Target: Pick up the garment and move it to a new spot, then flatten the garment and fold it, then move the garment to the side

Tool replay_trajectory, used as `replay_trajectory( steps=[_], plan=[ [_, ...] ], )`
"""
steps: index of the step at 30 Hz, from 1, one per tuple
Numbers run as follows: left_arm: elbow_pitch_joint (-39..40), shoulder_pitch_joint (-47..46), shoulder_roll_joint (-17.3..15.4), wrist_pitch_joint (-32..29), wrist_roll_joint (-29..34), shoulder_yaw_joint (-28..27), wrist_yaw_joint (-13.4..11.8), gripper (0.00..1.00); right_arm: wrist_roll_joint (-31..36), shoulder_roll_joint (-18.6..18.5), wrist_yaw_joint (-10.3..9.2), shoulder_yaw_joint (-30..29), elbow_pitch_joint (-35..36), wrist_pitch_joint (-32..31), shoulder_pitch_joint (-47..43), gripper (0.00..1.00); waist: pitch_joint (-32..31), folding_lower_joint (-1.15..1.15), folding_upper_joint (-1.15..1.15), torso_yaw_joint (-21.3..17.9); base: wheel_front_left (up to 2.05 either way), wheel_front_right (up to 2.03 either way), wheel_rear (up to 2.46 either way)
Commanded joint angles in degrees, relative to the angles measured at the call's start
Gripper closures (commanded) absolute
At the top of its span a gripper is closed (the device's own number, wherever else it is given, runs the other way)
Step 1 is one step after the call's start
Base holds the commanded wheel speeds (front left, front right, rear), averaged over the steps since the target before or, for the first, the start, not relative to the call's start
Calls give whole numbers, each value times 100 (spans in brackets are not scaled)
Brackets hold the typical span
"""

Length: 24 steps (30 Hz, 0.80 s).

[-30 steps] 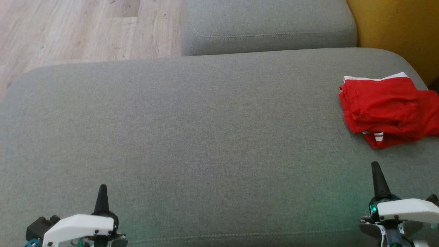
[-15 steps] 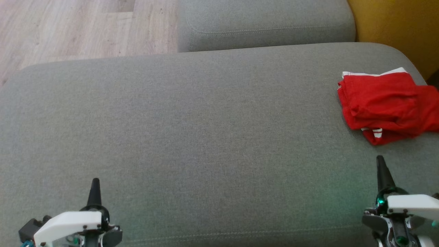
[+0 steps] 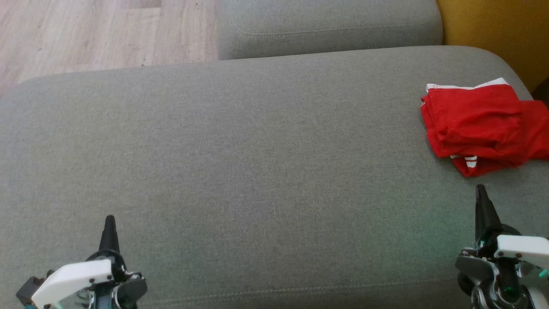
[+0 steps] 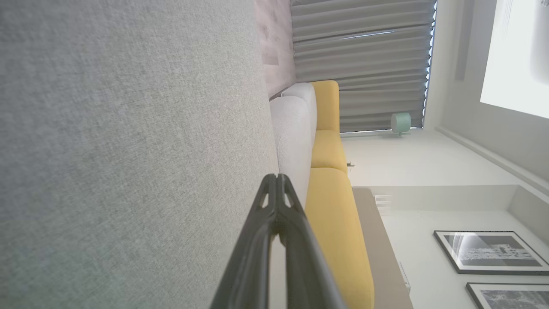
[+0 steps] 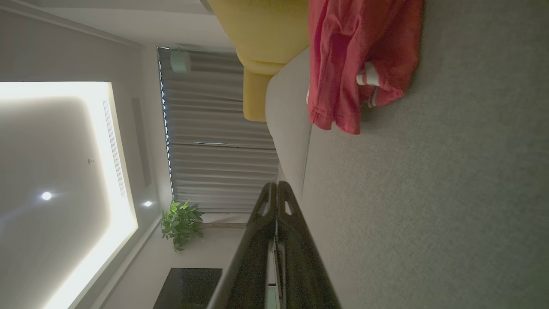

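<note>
— Grey sofa cushion (image 3: 257, 150): where's the red garment (image 3: 476, 124)?
— Far toward 3 o'clock from the left jaws, closed and empty. Close ahead, at 12 o'clock, from the right jaws, also closed; that arm looks nearer.

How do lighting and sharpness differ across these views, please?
Head view: even light, slightly soft, faint green tint on the grey fabric cushion. Left wrist view: bright, white ceiling light panel washed out. Right wrist view: dim, that panel glares, red white-trimmed garment looks dull.
</note>
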State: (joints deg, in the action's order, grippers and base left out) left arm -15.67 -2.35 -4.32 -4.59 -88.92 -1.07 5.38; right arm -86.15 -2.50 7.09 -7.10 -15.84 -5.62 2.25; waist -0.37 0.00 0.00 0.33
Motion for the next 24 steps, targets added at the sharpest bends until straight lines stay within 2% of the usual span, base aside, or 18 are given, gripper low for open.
replay_trajectory(
  steps=[1,7,24],
  plan=[
    [162,-334,1,-59,-92,-267,71,100,-146,-36,38,92,184,-48,314,100,5,0,0,-4,0,0,0],
    [162,-381,112,-157,-359,-503,211,100,-601,-38,40,58,181,-87,394,100,54,0,0,-33,0,0,0],
    [162,-382,119,-165,-350,-514,211,100,-602,-38,40,58,181,-87,393,100,54,0,0,-33,0,0,0]
  ],
)
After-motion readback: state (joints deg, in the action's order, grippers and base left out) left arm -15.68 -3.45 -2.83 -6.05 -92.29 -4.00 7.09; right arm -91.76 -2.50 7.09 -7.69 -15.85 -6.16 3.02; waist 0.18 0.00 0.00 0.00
